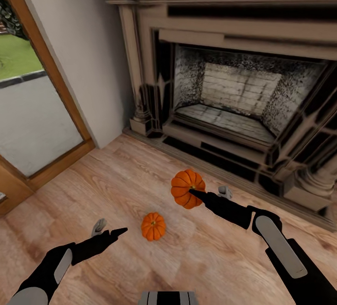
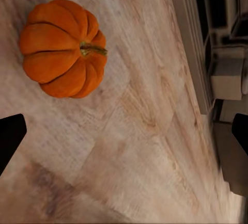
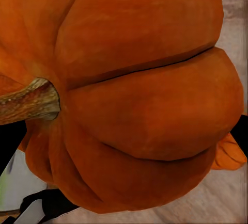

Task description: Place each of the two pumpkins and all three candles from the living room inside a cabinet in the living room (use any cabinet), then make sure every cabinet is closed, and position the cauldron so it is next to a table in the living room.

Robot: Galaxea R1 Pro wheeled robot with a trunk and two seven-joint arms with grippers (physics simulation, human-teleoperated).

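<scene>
The right gripper pinches one pumpkin by its side, held above the wooden floor before the fireplace; so shallow a hold could let it roll free in transit. The left gripper hangs spread beside the second pumpkin, which rests on the floor and could be nudged away by a careless close.

head: high, facing fireplace | wrists: close | shared: floor pumpkin

ribbed orange pumpkins, black grippers
</scene>
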